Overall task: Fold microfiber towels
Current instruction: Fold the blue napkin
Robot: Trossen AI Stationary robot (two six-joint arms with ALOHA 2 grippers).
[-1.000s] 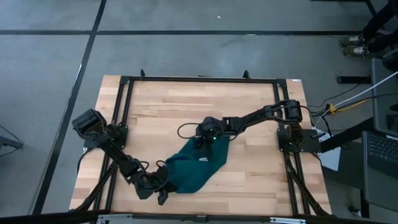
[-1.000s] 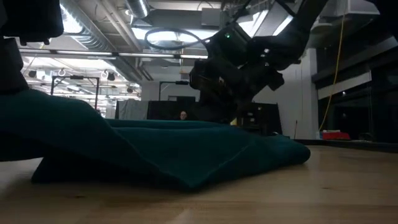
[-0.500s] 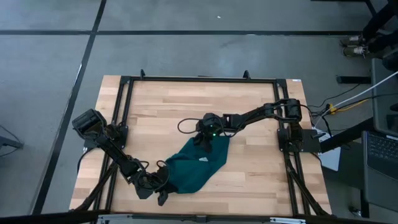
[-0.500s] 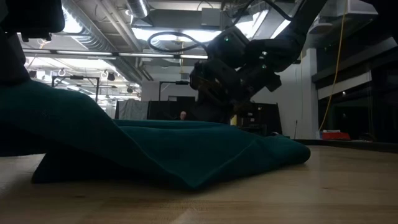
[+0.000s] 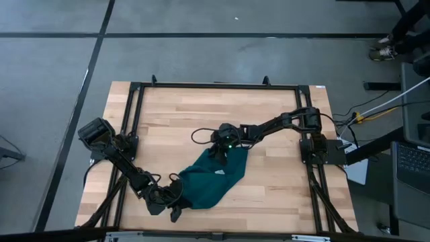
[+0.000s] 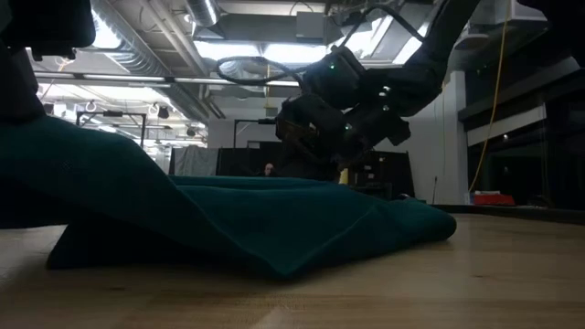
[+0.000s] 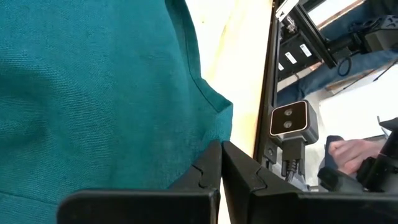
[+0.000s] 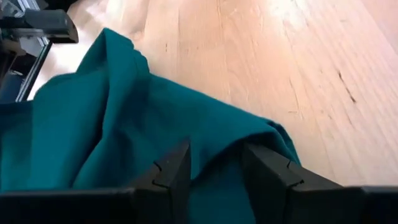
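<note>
Left wrist view: left gripper [image 7: 219, 163] pinches towel [image 7: 93, 93] edge.

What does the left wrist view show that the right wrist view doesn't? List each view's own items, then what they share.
Left wrist view only: the left gripper, shut on the towel edge; a small camera unit on the table frame; a person's hand beyond the table.

Right wrist view only: the right gripper, open, its fingers astride a towel fold; a wide stretch of bare wooden table.

Both: the dark teal towel, crumpled rather than flat, on the light wood.
</note>
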